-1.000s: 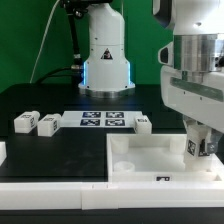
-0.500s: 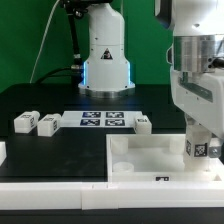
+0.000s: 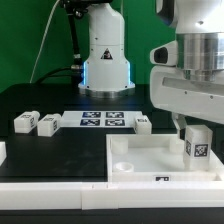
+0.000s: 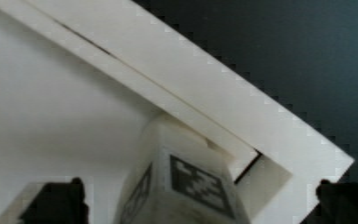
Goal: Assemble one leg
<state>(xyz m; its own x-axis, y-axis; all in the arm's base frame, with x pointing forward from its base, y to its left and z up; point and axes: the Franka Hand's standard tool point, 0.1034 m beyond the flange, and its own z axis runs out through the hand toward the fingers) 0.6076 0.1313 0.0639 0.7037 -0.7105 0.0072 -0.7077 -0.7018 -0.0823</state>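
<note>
One leg [image 3: 198, 143], a small white block with a black-and-white tag, stands upright at the near right corner of the large white square panel [image 3: 150, 160]. My gripper [image 3: 196, 125] hangs just above it, open, its fingers apart from the leg. In the wrist view the leg [image 4: 185, 175] sits between my gripper's [image 4: 197, 200] two dark fingertips [image 4: 55, 200], with a gap on each side, and the panel [image 4: 69, 110] lies below. Three more legs lie on the black table: two at the exterior view's left [image 3: 23, 122] [image 3: 46, 124], one by the marker board [image 3: 142, 124].
The marker board [image 3: 102, 120] lies flat at the middle of the table. The arm's white base [image 3: 105, 55] stands behind it. A white part [image 3: 2, 152] shows at the exterior view's left edge. The panel has a round socket [image 3: 123, 165] at its near left corner.
The gripper was down around the leg at the panel's corner. It has opened, and the leg now stands on its own.
</note>
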